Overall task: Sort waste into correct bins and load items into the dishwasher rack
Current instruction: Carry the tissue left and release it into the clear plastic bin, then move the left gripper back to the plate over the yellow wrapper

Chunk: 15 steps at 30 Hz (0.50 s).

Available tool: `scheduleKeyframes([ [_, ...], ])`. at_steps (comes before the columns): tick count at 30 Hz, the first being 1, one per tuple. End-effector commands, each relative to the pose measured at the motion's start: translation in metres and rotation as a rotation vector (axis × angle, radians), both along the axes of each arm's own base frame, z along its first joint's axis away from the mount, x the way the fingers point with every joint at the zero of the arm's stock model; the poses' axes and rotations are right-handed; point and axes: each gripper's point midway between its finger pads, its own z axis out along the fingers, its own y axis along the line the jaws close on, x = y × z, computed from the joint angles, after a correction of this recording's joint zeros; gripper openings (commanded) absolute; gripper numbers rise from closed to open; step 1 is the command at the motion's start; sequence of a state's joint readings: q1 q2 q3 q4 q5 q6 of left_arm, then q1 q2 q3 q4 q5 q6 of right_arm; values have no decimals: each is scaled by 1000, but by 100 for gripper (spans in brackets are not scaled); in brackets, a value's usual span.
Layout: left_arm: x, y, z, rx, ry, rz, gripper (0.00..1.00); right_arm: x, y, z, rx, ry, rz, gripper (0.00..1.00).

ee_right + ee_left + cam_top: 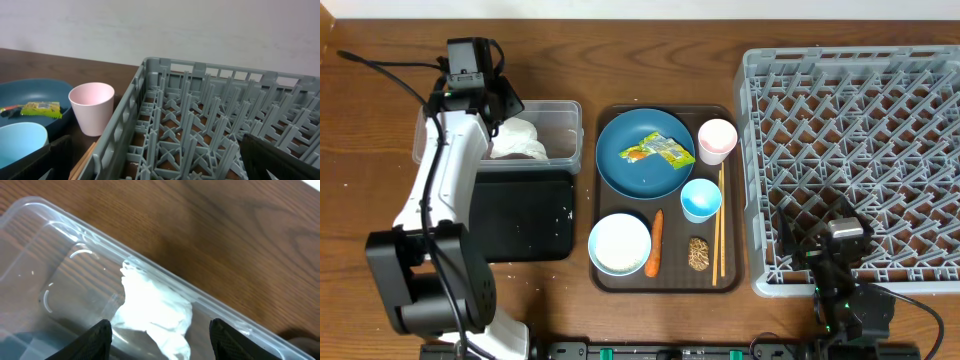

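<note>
Left gripper (161, 332) over the tub (210, 303), jaws parted, gripping nothing. Napkin (155, 310) lies inside the tub, between the fingers (100, 340). Risk: paper catching on a finger and lifting out on retreat. Right gripper (160, 155), far right of the tub, wide open, empty.

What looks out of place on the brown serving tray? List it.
A yellow-green printed wrapper lies on the large dark-blue round plate. A small orange carrot and a brown seedy lump lie loose on the brown serving tray: all waste, not yet binned.
</note>
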State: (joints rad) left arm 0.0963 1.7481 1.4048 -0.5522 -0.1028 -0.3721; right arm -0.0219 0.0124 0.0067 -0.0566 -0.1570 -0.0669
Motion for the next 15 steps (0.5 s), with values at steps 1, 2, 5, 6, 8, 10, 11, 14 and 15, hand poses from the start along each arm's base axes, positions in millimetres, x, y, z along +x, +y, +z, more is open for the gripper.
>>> scheduleKeyframes([
  [1,-9,-13,45,-44,-93,-38,64,0,2,-1,-13,0,9,99],
  [2,-13,-20,53,-60,-103,-56,64,0,2,-1,-13,0,10,99],
  [5,-31,-44,74,-114,-118,-123,64,0,2,-1,-12,0,9,99],
  [6,-36,-53,78,-135,-116,-145,64,0,2,-1,-13,0,9,99],
  [8,-47,-70,83,-166,-102,-190,64,0,2,-1,-13,0,9,99],
  [10,-59,-88,82,-194,-69,-238,64,0,2,-1,-13,0,10,99],
  [11,-64,-98,80,-207,-50,-262,64,0,2,-1,-12,0,9,99],
  [14,-78,-126,69,-253,27,-307,64,0,2,-1,-13,0,9,99],
  [15,-82,-135,66,-267,47,-315,64,0,2,-1,-13,0,9,99],
])
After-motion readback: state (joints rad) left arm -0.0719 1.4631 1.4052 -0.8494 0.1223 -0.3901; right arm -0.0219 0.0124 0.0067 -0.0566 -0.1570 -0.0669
